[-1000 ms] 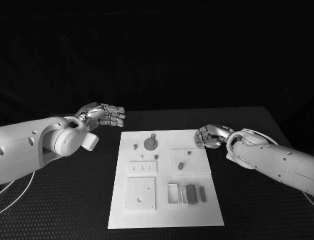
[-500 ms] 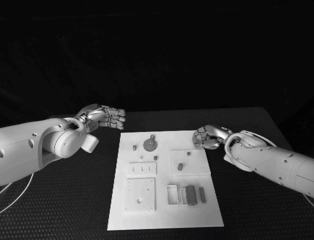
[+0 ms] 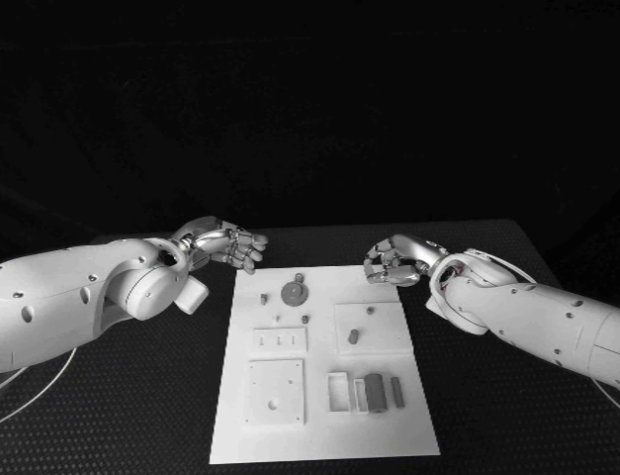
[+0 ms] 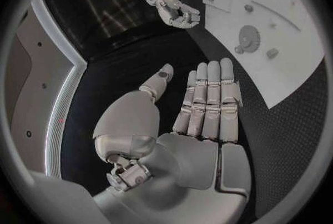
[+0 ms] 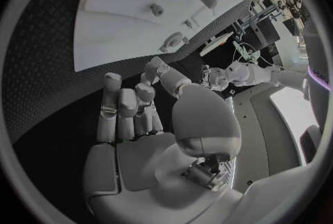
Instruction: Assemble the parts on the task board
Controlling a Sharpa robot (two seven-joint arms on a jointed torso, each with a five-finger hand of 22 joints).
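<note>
I see the black table (image 3: 138, 396) carrying the white task board (image 3: 324, 435), a long rectangle in the middle whose long axis runs away from the robot. Both white arms reach in beside the board's far end. The left hand (image 3: 224, 243) hovers just off the far left corner over bare table; from its wrist I see the fingers (image 4: 208, 101) straight, side by side, holding nothing, so it is open. The right hand (image 3: 393, 262) sits at the far right corner with its fingers curled in; its own wrist picture shows the palm (image 5: 139, 163) empty, so I read it as closed on nothing.

On the board, a square plate with holes (image 3: 277, 392) lies nearest the robot on the left, with a tray of upright bars (image 3: 367, 390) to its right, their long sides parallel to the board's. Beyond them lie a smaller plate (image 3: 280, 338) and a square block (image 3: 365, 329) bearing a short peg. A round gear (image 3: 294, 293) lies near the far end. The tiny pieces around the gear are too small for me to identify.
</note>
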